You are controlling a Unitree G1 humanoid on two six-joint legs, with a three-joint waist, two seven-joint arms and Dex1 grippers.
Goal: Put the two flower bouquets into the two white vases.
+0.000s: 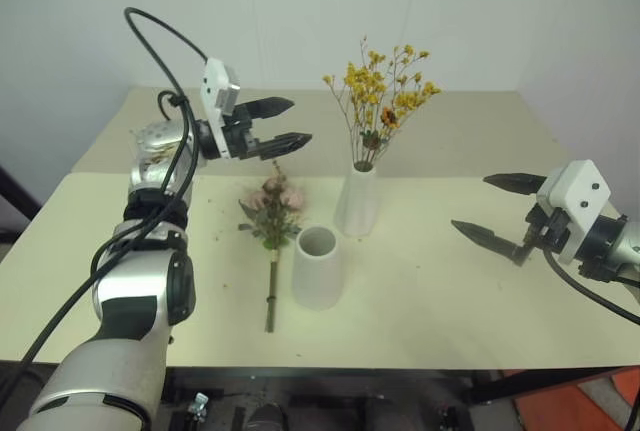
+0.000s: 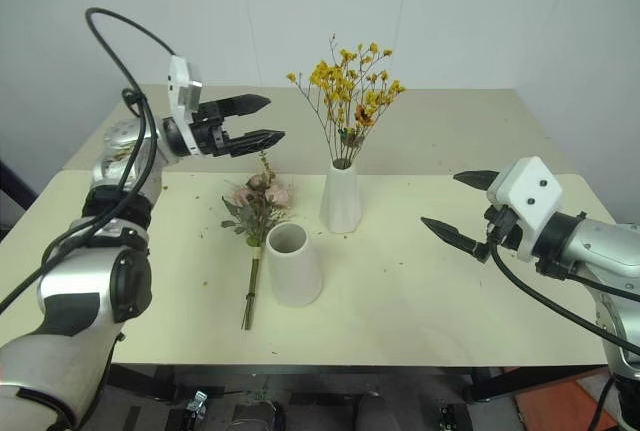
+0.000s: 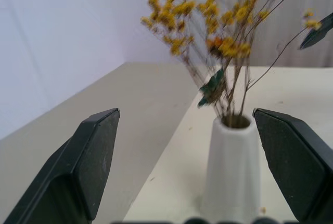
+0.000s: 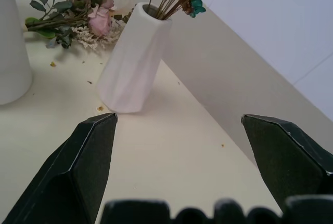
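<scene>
- White walls behind; pale yellow table (image 1: 450,291) in front, scattered with dried crumbs.
- Tall vase (image 1: 358,199) standing upright near table middle, already holding yellow spray (image 1: 382,91); wiry stems down in narrow mouth, blossoms fanning above.
- Short vase (image 1: 317,267) standing just near and left of tall vase, apart from it; broad mouth showing nothing inside.
- Rose bunch (image 1: 272,213) lying flat on table, left of short vase; pink heads and leaves at far end, long stem running toward near edge, close beside short vase's left side.
- Left gripper (image 1: 285,123) raised above table, left of yellow spray and over far end of rose bunch; pointing right, fingers spread wide, gripping nothing.
- From left wrist: tall vase (image 3: 232,169) and yellow blossoms seen between the spread fingers (image 3: 88,156), farther off.
- Right gripper (image 1: 497,209) raised at right, well apart from both vases; pointing left, fingers spread wide, gripping nothing.
- From right wrist: tall vase (image 4: 132,63) and roses (image 4: 99,18) ahead at upper left, beyond left finger.
</scene>
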